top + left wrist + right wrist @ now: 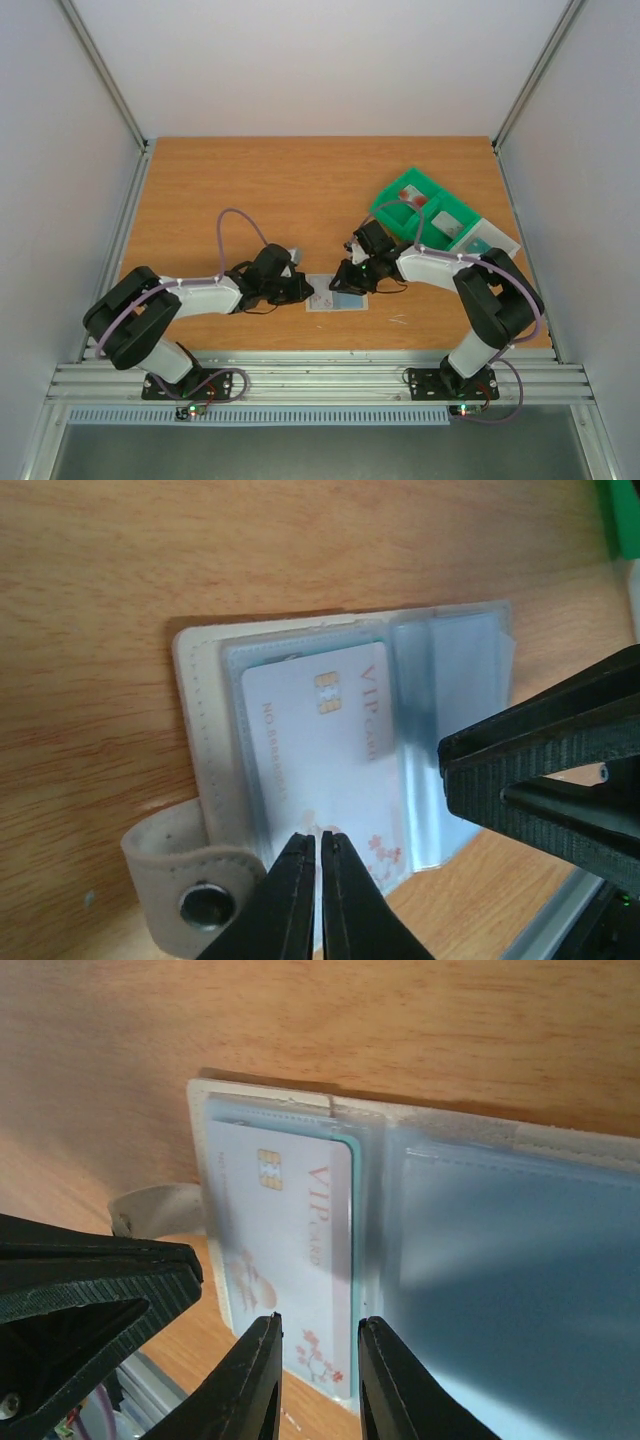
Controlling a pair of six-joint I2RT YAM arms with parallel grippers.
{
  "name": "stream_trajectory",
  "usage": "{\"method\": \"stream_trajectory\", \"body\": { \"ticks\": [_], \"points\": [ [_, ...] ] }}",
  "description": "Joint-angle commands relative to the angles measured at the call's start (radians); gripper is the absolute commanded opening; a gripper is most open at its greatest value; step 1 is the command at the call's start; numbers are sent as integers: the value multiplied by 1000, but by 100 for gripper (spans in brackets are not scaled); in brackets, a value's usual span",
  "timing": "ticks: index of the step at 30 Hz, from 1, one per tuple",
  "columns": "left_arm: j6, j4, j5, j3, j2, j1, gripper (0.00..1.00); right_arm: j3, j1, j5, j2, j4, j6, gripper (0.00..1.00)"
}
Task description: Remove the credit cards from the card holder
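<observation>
Left wrist view: left gripper (318,840) shut and empty just above the white credit card (320,755), card holder (195,720) lying open at near centre; the right gripper (318,1325) hangs narrowly open. The card looks light, stiff, slick: pinch the bare edge.

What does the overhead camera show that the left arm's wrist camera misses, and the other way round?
Only overhead: the left arm and right arm down to their bases, and the compartments of the green tray. Only the wrist: the lettering on the VIP card, its chip, the snap tab. Both: the open card holder on the table, with the left tool and the right tool at it.
</observation>
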Motion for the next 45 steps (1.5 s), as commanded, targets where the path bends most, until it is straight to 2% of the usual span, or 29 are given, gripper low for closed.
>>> {"method": "stream_trajectory", "body": {
  "ticks": [1, 26, 45],
  "points": [
    [35, 42, 7, -7, 49, 0, 4, -21, 10, -3, 42, 53, -24, 24],
    [24, 6, -26, -41, 65, 0, 1, -59, 15, 1, 100, 105, -53, 22],
    [15, -32, -15, -15, 66, -1, 1, -66, 16, 26, 117, 136, -41, 12]
  ]
}}
